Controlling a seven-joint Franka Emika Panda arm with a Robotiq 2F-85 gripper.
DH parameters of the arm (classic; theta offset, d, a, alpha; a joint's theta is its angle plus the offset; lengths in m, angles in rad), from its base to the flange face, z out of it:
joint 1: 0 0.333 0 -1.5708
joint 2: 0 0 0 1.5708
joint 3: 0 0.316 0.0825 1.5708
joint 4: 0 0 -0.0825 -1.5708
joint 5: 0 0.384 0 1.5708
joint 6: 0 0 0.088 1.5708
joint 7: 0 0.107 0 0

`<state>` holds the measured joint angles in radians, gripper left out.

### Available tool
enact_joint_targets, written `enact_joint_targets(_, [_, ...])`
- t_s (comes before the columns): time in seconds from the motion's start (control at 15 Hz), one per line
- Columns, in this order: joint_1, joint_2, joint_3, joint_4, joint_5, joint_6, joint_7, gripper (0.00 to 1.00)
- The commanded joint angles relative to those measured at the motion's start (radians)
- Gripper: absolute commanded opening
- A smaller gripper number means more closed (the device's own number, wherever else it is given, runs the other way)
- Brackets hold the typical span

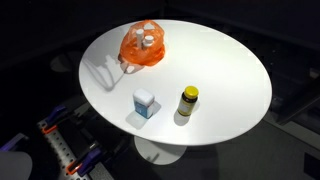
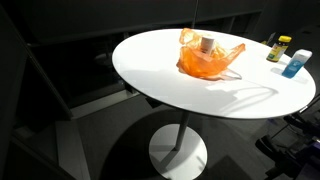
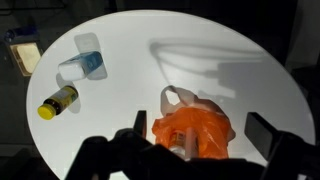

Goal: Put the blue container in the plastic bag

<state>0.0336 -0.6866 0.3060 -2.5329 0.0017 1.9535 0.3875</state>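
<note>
The blue container (image 1: 145,103), a small box-like tub with a white lid, stands near the edge of the round white table (image 1: 230,80). It also shows in the other exterior view (image 2: 296,64) and at the upper left of the wrist view (image 3: 82,68). The orange plastic bag (image 1: 143,47) sits on the table with white-capped bottles inside, seen in both exterior views (image 2: 205,58). In the wrist view my gripper (image 3: 200,122) hangs open above the bag (image 3: 192,135), holding nothing, well apart from the container. The gripper itself is out of both exterior views.
A yellow-capped dark bottle (image 1: 188,102) stands beside the blue container, also in the wrist view (image 3: 58,102) and an exterior view (image 2: 279,48). The surroundings are dark. Clamps and cables lie below the table edge (image 1: 60,145).
</note>
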Motion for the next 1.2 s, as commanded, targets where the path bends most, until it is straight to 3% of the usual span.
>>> enact_joint_targets(0.0, [-0.041,0.111,-0.072,0.077,-0.022,-0.029,-0.011,1.00])
enact_joint_targets(0.67, [-0.120,0.347,-0.250,0.107,-0.122,0.032,-0.115,1.00])
enact_joint_targets(1.13, [-0.116,0.367,-0.286,0.076,-0.130,0.063,-0.115,1.00])
